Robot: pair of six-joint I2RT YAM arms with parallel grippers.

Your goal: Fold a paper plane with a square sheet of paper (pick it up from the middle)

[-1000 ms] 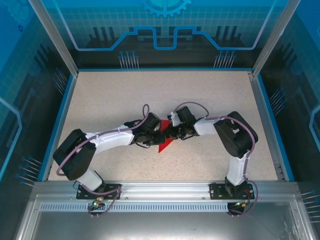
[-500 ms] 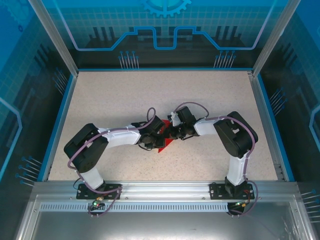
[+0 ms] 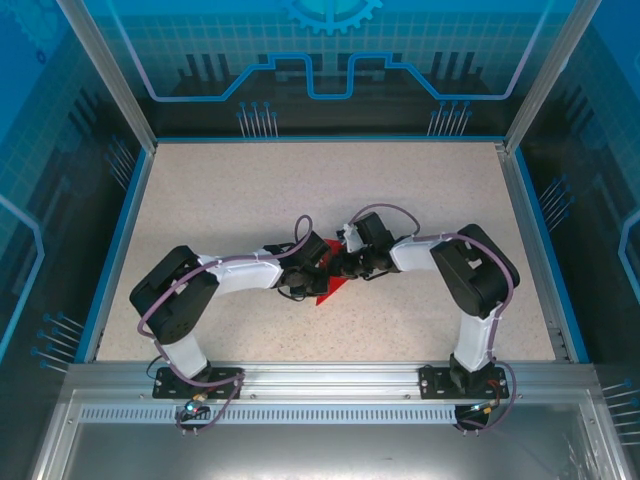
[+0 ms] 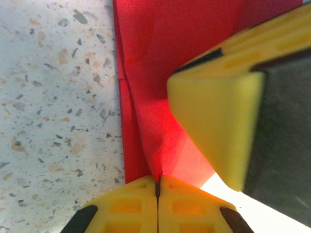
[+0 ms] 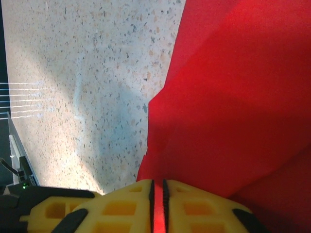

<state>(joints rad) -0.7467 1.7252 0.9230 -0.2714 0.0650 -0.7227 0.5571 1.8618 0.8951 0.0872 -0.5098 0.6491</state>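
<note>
Red, thin, limp; quick to crease or tear. Gripping paper (image 4: 155, 48) with left hand (image 4: 158, 187); right hand (image 5: 156, 194) part open, loosely around it. Best pinched near creases, gently.

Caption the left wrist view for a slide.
Left pincer shut on the folded red paper over a speckled table.

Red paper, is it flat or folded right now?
Folded: the red paper shows a crease and overlapping layers; left gripper pinches it, right gripper is part open around it.
</note>
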